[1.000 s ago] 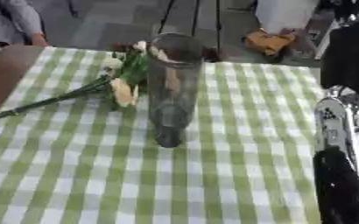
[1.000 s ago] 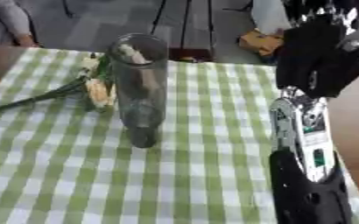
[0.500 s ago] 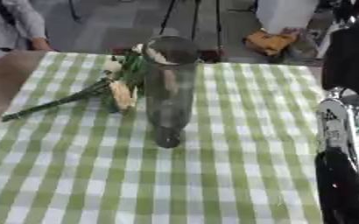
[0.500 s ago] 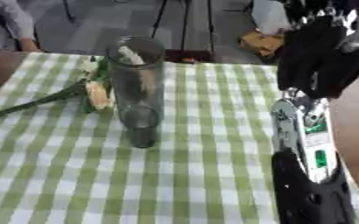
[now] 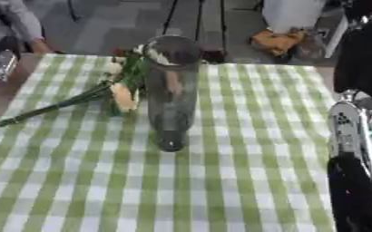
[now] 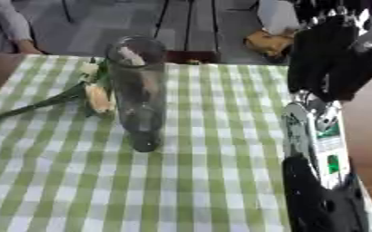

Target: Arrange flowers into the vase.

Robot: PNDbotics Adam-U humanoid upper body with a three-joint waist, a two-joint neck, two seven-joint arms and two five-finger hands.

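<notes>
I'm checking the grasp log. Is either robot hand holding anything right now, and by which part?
Nothing is held. The right robot hand hangs raised, apart from the tall clear glass vase; the pale long-stemmed flowers lie on the green checked tablecloth.

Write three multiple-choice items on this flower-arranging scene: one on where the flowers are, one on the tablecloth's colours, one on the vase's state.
1. Where do the flowers lie?
A. On the table to the vase's left
B. Inside the vase
C. In the right hand

2. Which colours does the tablecloth show?
A. Red and black stripes
B. Green and white checks
C. Plain blue

3. How does the vase stand?
A. Tipped on its side
B. Upside down
C. Upright, with no stems in it

Answers:
1. A, since the stems and pale blooms rest on the cloth beside the glass, on its left.
2. B, since the cloth is checked green and white all over.
3. C, since the clear glass stands on its base with its open mouth up, and the flowers lie outside it. The right hand is raised at the right, away from both.
</notes>
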